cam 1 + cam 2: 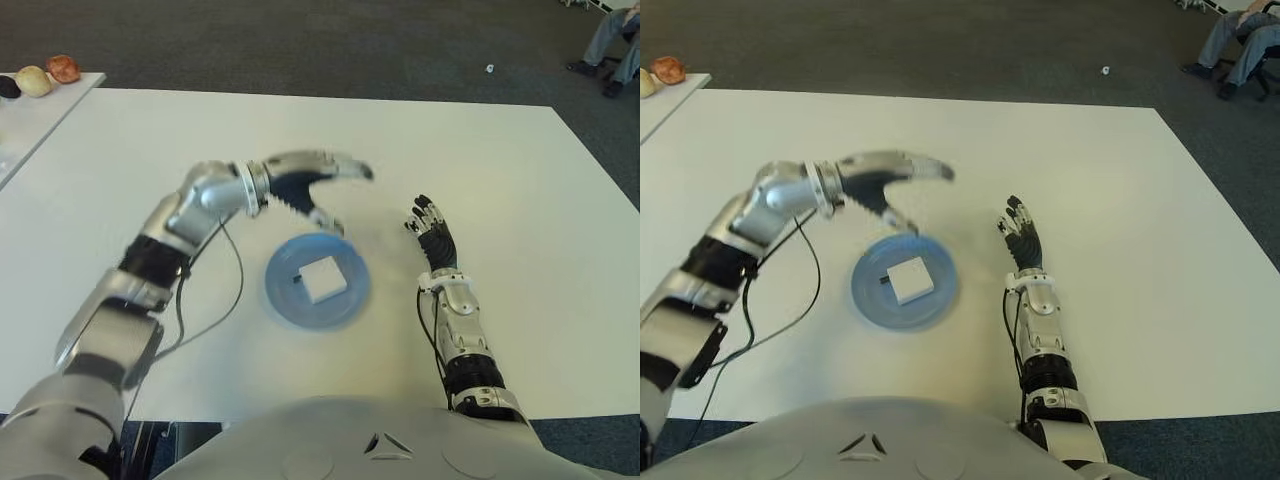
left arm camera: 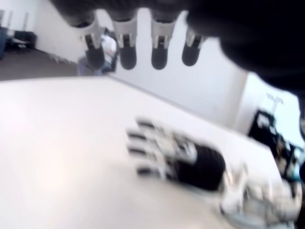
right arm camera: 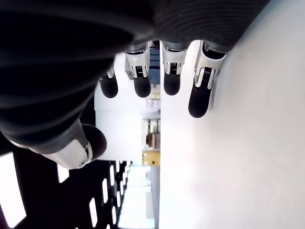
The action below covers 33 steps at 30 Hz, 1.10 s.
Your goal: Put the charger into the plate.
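Charger (image 1: 322, 279) sits nearest us, a white square block lying flat in the middle of the blue plate (image 1: 285, 300) on the white table (image 1: 520, 180). Just right of the plate we see our right hand (image 1: 432, 232) on its edge against the tabletop, its fingers (image 3: 199, 98) stretched out, slightly spread and holding nothing. Just beyond the plate's far edge our left hand (image 1: 318, 185) hangs above the table, fingers (image 2: 158, 50) extended and apart, thumb pointing down toward the plate's rim, empty as well. Farther off, at the far left, a second table (image 1: 40, 120) carries a few small round things (image 1: 50, 72). At the far right on the dark carpet (image 1: 300, 45) we see a seated person's legs (image 1: 610, 45).
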Available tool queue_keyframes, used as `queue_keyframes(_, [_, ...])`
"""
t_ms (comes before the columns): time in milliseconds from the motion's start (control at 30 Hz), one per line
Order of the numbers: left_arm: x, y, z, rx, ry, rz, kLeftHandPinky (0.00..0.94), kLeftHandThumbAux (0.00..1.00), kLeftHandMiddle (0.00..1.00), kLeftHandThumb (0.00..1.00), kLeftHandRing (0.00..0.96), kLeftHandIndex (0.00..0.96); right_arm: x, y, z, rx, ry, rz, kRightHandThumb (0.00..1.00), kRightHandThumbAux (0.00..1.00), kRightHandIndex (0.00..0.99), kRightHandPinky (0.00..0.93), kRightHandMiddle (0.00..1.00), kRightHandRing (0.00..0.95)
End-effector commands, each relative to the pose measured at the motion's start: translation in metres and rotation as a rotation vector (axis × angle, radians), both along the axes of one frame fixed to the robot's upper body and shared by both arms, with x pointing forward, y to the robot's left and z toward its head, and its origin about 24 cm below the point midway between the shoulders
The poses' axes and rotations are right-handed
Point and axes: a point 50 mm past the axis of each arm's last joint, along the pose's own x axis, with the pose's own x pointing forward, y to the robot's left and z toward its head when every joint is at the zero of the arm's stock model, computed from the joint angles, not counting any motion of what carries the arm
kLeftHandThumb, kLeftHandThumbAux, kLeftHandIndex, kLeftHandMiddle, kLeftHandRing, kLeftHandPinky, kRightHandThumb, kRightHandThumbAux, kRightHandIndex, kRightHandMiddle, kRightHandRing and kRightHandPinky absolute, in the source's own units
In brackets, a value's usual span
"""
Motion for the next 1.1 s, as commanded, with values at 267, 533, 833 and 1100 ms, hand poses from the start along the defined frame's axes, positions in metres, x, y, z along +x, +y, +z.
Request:
queue_keyframes(267, [0.010,0.062,-0.010,-0.616,0.245,0.340,0.066,0.494,0.082,0.250,0.056,0.110,-0.017,0.001,-0.032,-0.016,0.166,-0.046,0.000,0.530,0.000,0.003,0.065,0.032])
queue_keyframes(533, [-0.015,0.076,-0.040,-0.782,0.229,0.526,0.055,0.621,0.084,0.227,0.065,0.095,-0.016,0.003,-0.033,-0.027,0.173,-0.054,0.000,0.525,0.000,0.002,0.050,0.020])
queue_keyframes(833, [-0.044,0.098,-0.084,-0.868,0.271,0.795,0.024,0.702,0.055,0.097,0.043,0.035,-0.015,0.005,-0.035,-0.042,0.186,-0.051,0.000,0.513,0.000,0.000,0.027,0.003])
queue_keyframes(1100, [-0.063,0.102,-0.112,-0.935,0.341,0.911,0.013,0.718,0.021,0.010,0.014,0.006,-0.013,0.006,-0.036,-0.041,0.192,-0.035,0.000,0.516,0.000,0.000,0.010,0.000])
